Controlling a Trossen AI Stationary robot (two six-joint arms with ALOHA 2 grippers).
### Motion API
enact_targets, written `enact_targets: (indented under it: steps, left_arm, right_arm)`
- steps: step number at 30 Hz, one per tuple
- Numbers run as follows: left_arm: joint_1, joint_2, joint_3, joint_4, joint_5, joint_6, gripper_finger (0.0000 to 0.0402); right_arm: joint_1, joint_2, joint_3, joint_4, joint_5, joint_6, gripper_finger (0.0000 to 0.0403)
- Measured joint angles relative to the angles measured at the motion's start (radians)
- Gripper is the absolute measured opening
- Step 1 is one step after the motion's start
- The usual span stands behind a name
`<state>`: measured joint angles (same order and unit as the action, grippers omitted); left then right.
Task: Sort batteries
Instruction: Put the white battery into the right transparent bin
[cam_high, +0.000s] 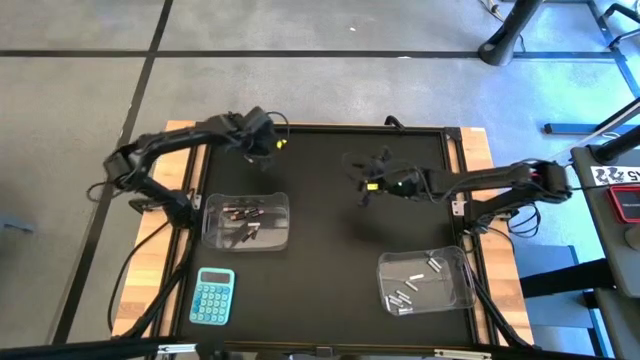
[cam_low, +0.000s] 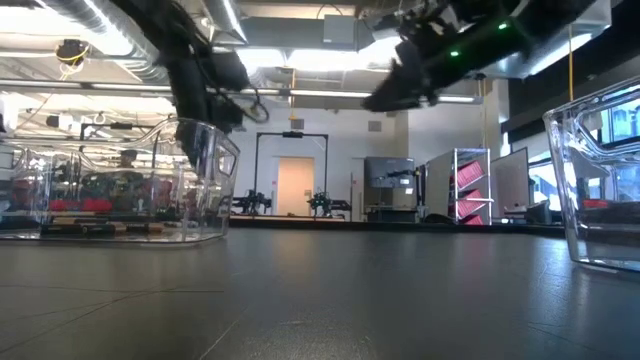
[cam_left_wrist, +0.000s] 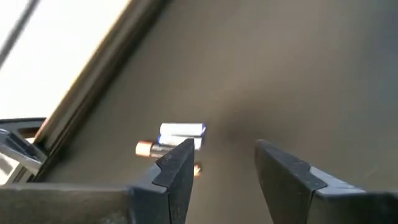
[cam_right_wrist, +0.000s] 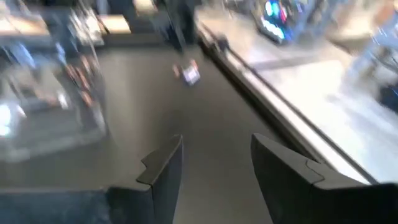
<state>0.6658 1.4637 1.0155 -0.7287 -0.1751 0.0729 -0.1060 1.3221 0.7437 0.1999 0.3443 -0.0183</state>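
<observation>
The left hand (cam_left_wrist: 219, 171) is open over small batteries (cam_left_wrist: 177, 138) on the smooth dark worktop (cam_high: 330, 260). The right hand (cam_right_wrist: 214, 165) is open and empty too.

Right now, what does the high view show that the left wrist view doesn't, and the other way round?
Only the high view shows both clear tubs, the left tub holding dark batteries and the right tub holding silvery ones, plus the blue calculator and the right hand, open above the mat. Only the left wrist view shows loose batteries lying on the mat near its far edge, silvery and copper-ended ones. Both show the left hand, open and empty, and the dark mat.
</observation>
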Motion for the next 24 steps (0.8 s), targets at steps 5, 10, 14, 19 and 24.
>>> enact_targets:
  steps: [5,10,14,19,24]
  left_arm:
    - [0.079,0.173,0.09,-0.107,0.015,0.102,0.0142]
    - [0.15,0.31,0.147,-0.127,0.012,0.089,0.014]
    - [0.196,0.368,0.166,-0.123,0.019,0.07,0.0165]
    - [0.241,0.382,0.167,-0.113,0.078,0.056,0.0222]
    - [0.254,0.384,0.167,-0.074,0.121,0.046,0.0259]
  right_arm:
    - [-0.015,0.1,-0.001,0.229,-0.075,-0.014,0.0193]
    - [-0.011,0.146,-0.001,0.218,-0.105,0.001,0.0193]
    - [-0.012,0.155,-0.001,0.181,-0.147,0.041,0.0193]
    - [-0.012,0.155,-0.001,0.165,-0.147,0.043,0.0193]
    - [-0.012,0.155,-0.001,0.165,-0.147,0.043,0.0193]
